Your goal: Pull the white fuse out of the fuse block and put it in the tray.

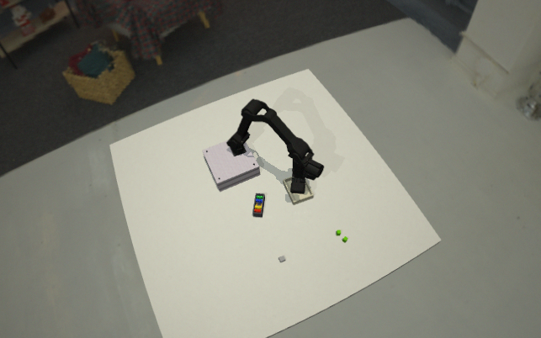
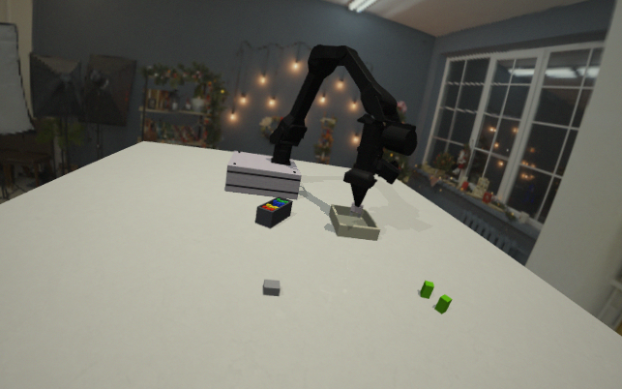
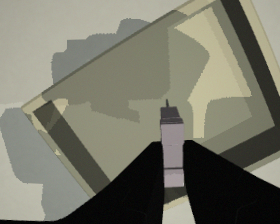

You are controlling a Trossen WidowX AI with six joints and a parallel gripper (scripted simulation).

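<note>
The arm [image 1: 278,128] is matte black all over, built of blocky, rounded links joined by thick cylindrical housings. A stubby black drum [image 2: 399,138] juts sideways at the wrist, right of centre in the exterior view. Its foot stands on a pale lilac, slab-like base [image 1: 230,165] with dark screw dots at the corners. The gripper [image 3: 172,163] tapers into two plain black wedge fingers, filling the lower wrist frame.
</note>
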